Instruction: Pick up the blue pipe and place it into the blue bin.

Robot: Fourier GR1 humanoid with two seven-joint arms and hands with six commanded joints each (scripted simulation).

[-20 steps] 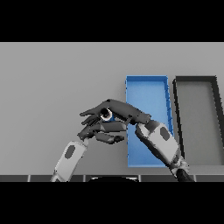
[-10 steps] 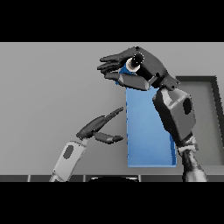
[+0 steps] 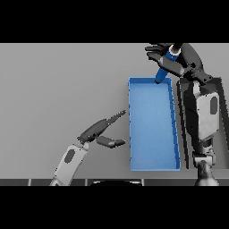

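Nearest, the left hand rests low over the grey table with fingers straight and released, just left of the long rectangular blue bin. Beside the bin's right wall stands a dark grey bin. Farthest, the right hand has its fingers curled round the short blue cylindrical pipe, tilted above the blue bin's far end.

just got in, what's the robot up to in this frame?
The right hand is curled round the blue pipe and holds it tilted over the far end of the blue bin, lower tip near the bin's far rim. The pipe is not yet released, and the bin shows nothing inside. The left hand is open beside the bin's left wall, holding nothing. A dark bin sits right of the blue one, mostly hidden by the right arm.
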